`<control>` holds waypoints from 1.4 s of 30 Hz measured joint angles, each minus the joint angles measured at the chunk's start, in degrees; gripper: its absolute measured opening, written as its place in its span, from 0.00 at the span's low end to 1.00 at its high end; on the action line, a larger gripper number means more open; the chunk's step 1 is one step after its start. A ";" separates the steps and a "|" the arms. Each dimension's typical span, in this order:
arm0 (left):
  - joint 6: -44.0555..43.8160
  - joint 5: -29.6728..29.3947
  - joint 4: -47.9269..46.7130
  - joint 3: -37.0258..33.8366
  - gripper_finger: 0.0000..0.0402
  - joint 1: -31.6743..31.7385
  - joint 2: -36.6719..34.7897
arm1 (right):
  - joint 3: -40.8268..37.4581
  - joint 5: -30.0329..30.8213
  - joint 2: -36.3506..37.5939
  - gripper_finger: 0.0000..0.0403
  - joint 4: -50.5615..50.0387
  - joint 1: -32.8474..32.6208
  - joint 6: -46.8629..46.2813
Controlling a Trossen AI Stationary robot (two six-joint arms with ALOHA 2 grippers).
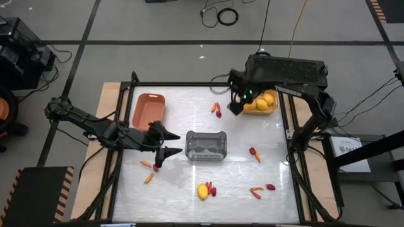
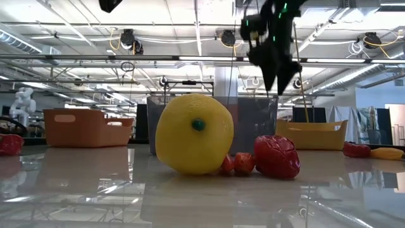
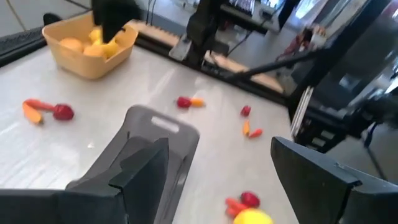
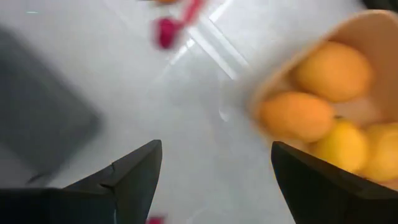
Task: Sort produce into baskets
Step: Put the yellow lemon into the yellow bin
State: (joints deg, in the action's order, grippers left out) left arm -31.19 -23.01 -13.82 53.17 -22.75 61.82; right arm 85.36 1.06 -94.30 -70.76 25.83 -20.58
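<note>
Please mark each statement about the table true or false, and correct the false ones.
1. The yellow basket holds yellow-orange fruits. True.
2. The terracotta basket is full of carrots. False: it looks empty.
3. The right claw is open and holds nothing. True.
4. The left claw grips a berry. False: it is open and empty, beside the grey basket.
5. One yellow fruit lies loose on the table. True.

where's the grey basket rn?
High view: grey basket sits mid-table, just right of the left claw, with the terracotta basket up-left.
</note>
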 joint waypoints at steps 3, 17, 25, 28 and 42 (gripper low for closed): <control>0.03 0.03 -3.21 0.00 0.72 -0.32 0.00 | 0.00 0.04 2.16 0.73 1.59 -7.62 -4.33; 16.71 2.15 -5.93 0.00 0.72 0.07 0.00 | 0.04 1.66 -0.55 0.73 31.11 -43.17 -24.26; 23.56 13.84 -6.65 0.00 0.72 3.27 0.00 | 0.07 3.58 -9.99 0.73 41.98 -50.36 -55.80; 24.85 16.54 -6.61 0.00 0.72 4.62 0.00 | 0.12 6.19 -13.33 0.73 46.96 -51.53 -63.50; 18.97 21.32 -6.51 0.00 0.72 6.21 0.02 | 24.81 9.63 -28.22 0.63 17.02 -52.94 -68.61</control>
State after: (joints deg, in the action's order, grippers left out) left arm -12.22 -1.69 -20.33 53.17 -16.54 61.84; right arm 110.17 10.69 -122.52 -53.74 -27.11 -89.19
